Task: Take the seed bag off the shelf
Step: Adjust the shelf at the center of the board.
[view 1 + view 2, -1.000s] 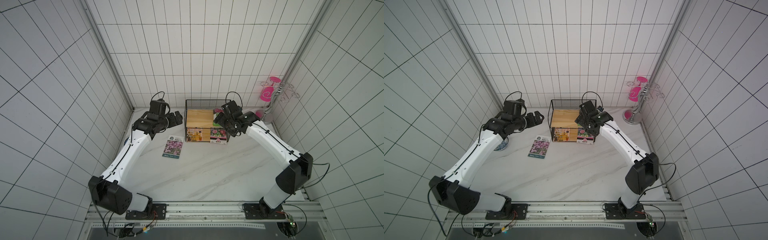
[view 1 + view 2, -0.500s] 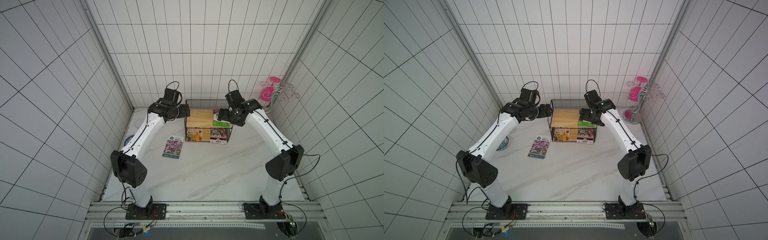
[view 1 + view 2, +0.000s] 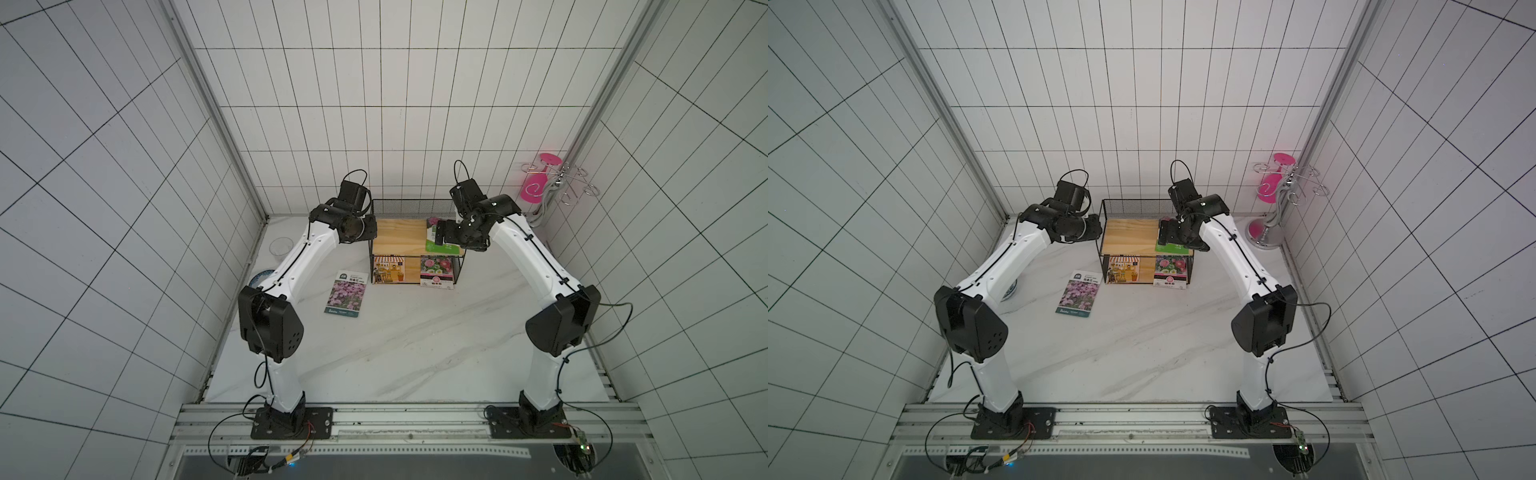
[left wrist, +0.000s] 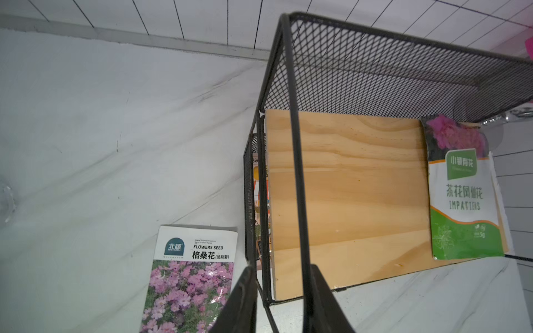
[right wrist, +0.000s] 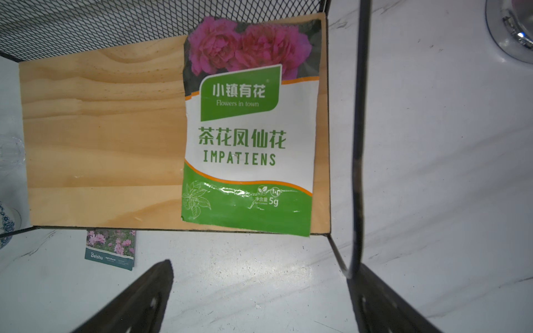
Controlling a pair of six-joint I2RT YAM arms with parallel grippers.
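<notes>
Since one second ago the left gripper (image 4: 281, 275) has been swung in from over the table (image 3: 415, 353) to the 9 o'clock end of the shelf (image 3: 397, 237), and its jaws have been narrowed. The right gripper (image 5: 261, 266) has been kept above the upper board. Left gripper is seen straddling the shelf's black end wire: one finger against it, a gap at the other, so a firm clamp cannot be told. Right gripper is spread wide, nothing held, hung over the seed bag (image 5: 248, 138). Seed bag (green-white, "IMPATIENS") is laid flat on the upper board at its 3 o'clock end; no finger is seen on it. A shop-front packet (image 3: 388, 269) and a pink-bloom packet (image 3: 436, 270) are laid flat on the lower board. A flower-seed packet (image 3: 347, 294) is laid flat on the table at 8 o'clock of the shelf. Chrome stand (image 3: 552, 189) with pink glasses is placed at 2 o'clock, apart from the shelf.
</notes>
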